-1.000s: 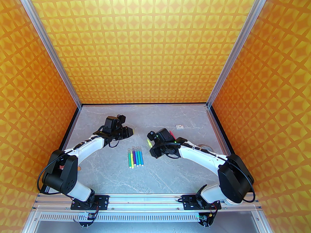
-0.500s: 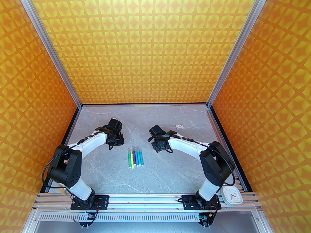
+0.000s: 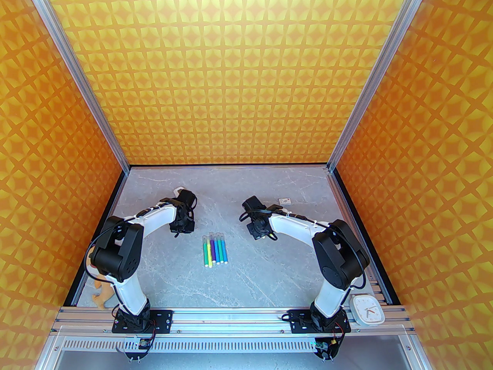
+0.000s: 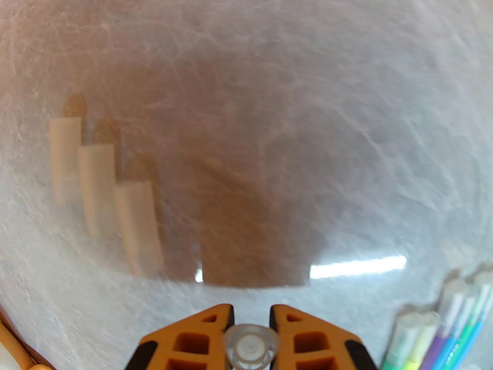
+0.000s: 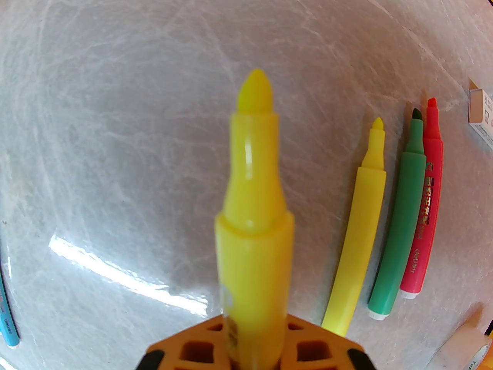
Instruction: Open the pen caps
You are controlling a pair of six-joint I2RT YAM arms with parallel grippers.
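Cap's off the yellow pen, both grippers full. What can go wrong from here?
1. The right gripper holds the yellow pen with its bare tip toward the table; set down nose-first, it could smear ink.
2. The cap in the left gripper is round; once released it may roll or knock the three caps lying in a row.
3. Laying the pen down could nudge the three uncapped pens lying nearby.

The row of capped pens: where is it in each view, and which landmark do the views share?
Top: pen row, table centre.
Left wrist: bottom right corner.
Right wrist: one blue pen at the lower left edge, likely the row's end.
Shared landmark: the marbled table.
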